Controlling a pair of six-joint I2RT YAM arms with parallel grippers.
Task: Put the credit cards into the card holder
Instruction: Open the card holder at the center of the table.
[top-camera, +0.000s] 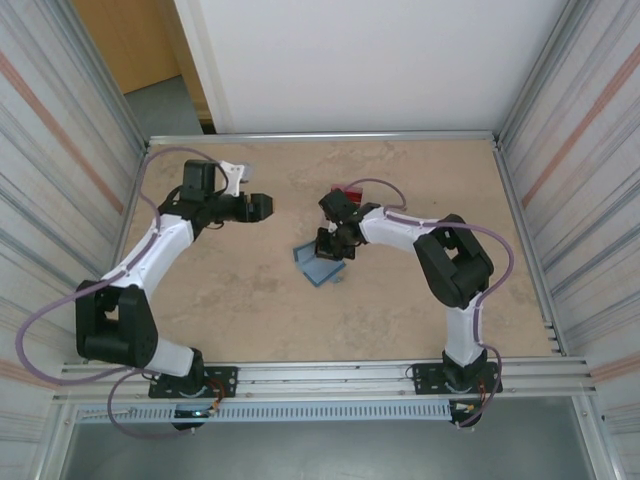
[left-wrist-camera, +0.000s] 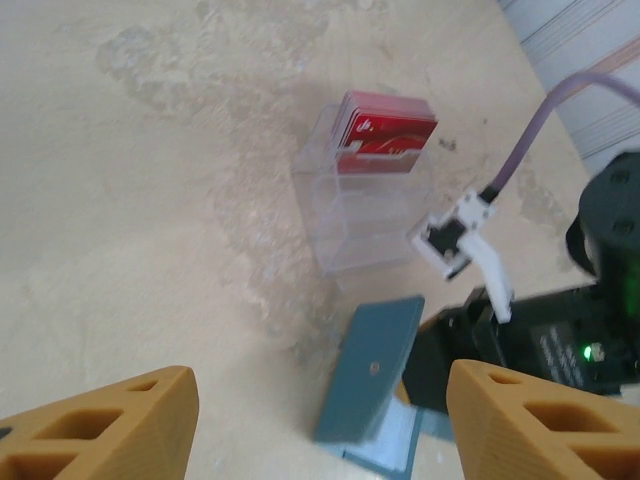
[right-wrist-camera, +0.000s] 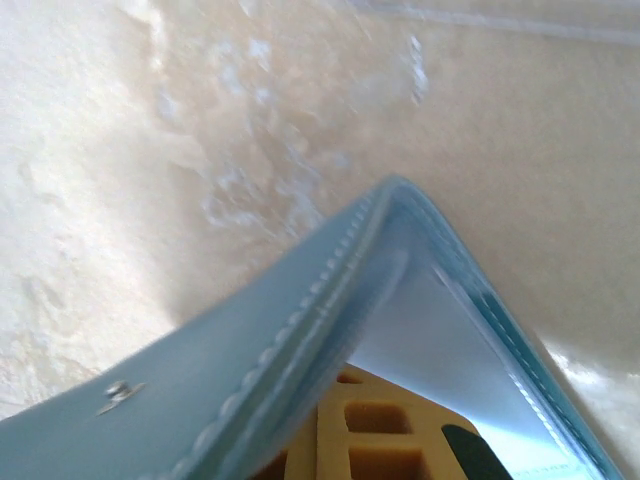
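Observation:
The red credit cards (left-wrist-camera: 385, 128) stand stacked in the far end of a clear plastic case (left-wrist-camera: 365, 215), also visible as a red patch (top-camera: 350, 191) from above. The teal card holder (top-camera: 320, 262) lies mid-table just in front of the case, with one cover (left-wrist-camera: 372, 368) lifted at a steep angle and the paler inner pockets (left-wrist-camera: 405, 445) showing. My right gripper (top-camera: 335, 240) is shut on that raised cover (right-wrist-camera: 230, 370), one tan finger (right-wrist-camera: 385, 430) inside the fold. My left gripper (top-camera: 262, 205) hovers open to the left, its fingers (left-wrist-camera: 100, 425) wide apart and holding nothing.
Metal rails (top-camera: 320, 372) run along the table's near edge, and corrugated walls (top-camera: 580, 120) close both sides. A purple cable (left-wrist-camera: 545, 130) trails from the right arm above the case. Bare tabletop (top-camera: 250, 300) lies left of and in front of the holder.

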